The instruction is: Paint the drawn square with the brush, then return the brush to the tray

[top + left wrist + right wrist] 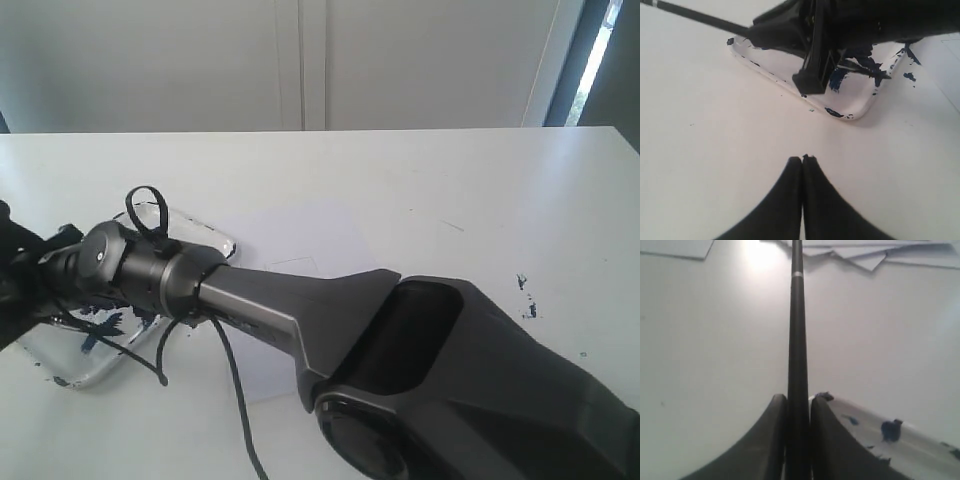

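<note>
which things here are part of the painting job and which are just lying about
For the job: brush, held in the shut right gripper; tray; drawn square, mostly hidden.
Lying about: loose papers; stray paint specks; shut left gripper.

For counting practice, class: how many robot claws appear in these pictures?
2. The right claw grips the brush over the tray; the left claw, shut, hangs over the table beside the tray.
</note>
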